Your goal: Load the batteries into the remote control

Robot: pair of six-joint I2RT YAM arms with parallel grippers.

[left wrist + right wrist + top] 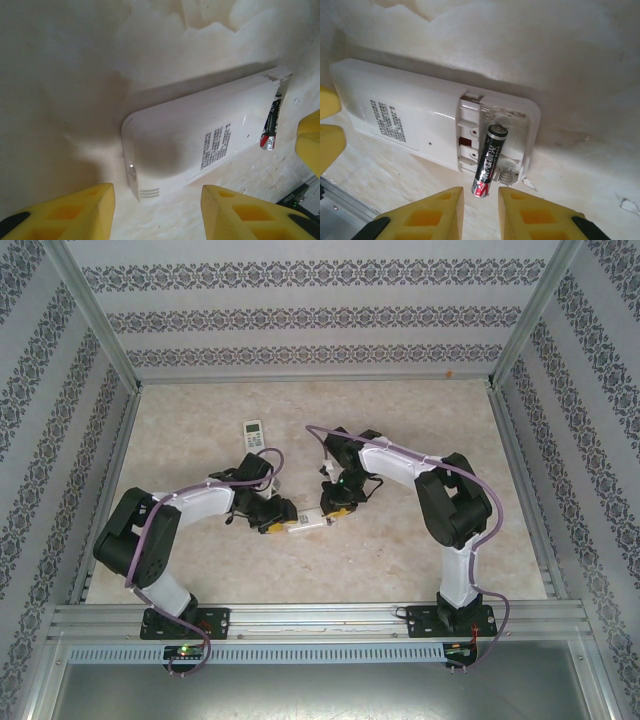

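1. My left hand (157, 205) is hanging half open, gripping nothing, at the rounded end of the white plastic remote (185, 145) lying face-down on the beige counter (60, 75).
2. A black-and-red cylindrical battery (488, 160) is lying slanted in its open compartment, red end overhanging.
3. My right hand (481, 200) is hovering at that end, narrowly parted, clamping nothing.

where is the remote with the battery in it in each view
Top external: remote just below picture centre.
Left wrist: remote centre right, back side up.
Right wrist: remote upper left to centre.
Shared landmark: the battery at the remote's end, in both wrist views.
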